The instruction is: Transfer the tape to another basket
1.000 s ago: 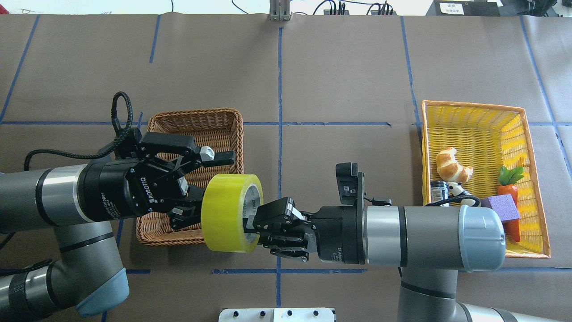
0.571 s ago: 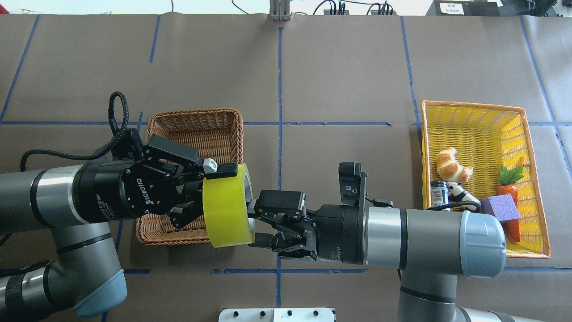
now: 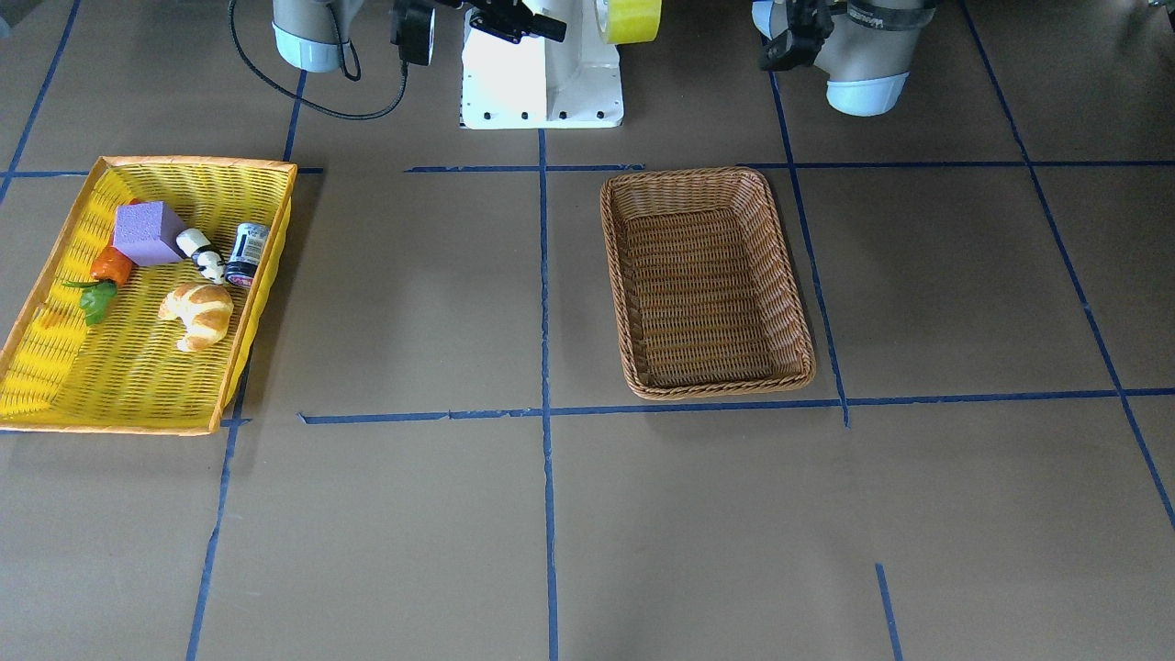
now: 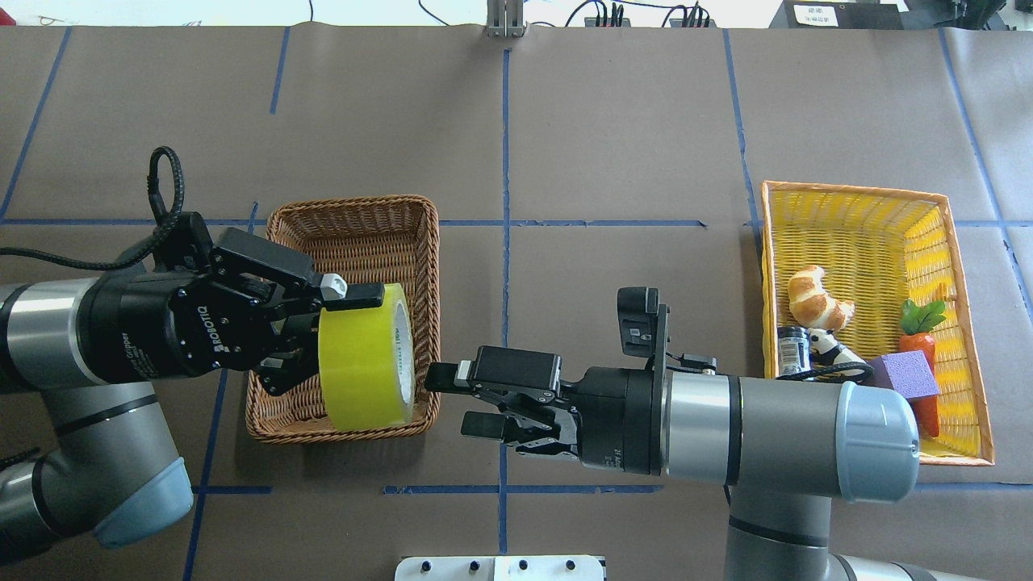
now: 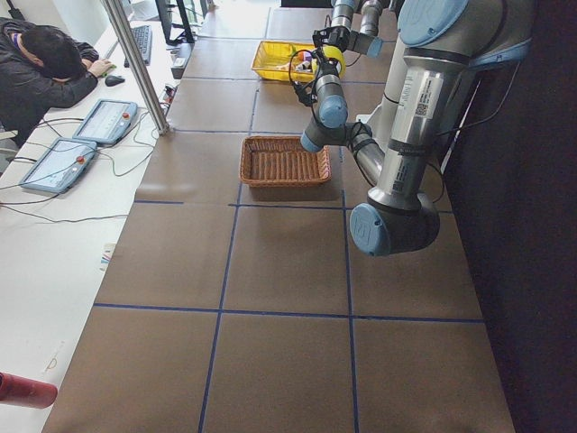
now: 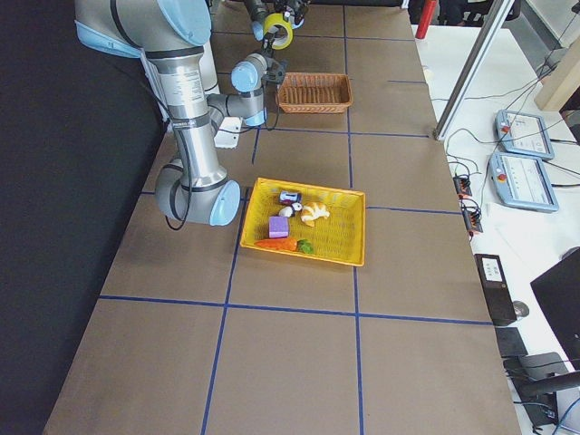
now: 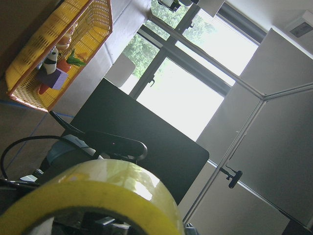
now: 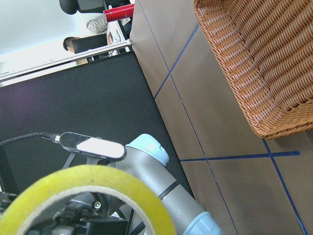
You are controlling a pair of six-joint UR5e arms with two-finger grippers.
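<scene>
One-handed, grips the tape on edge in the left gripper, raised off the table and overlapping the right side of the brown wicker basket in the overhead view, upper finger across the roll's rim, lower finger hidden, perhaps inside the core. Has the right gripper just beside the roll but clear of it, fingers spread and empty. Shows the yellow tray well apart on the right, croissant and carrot inside.
</scene>
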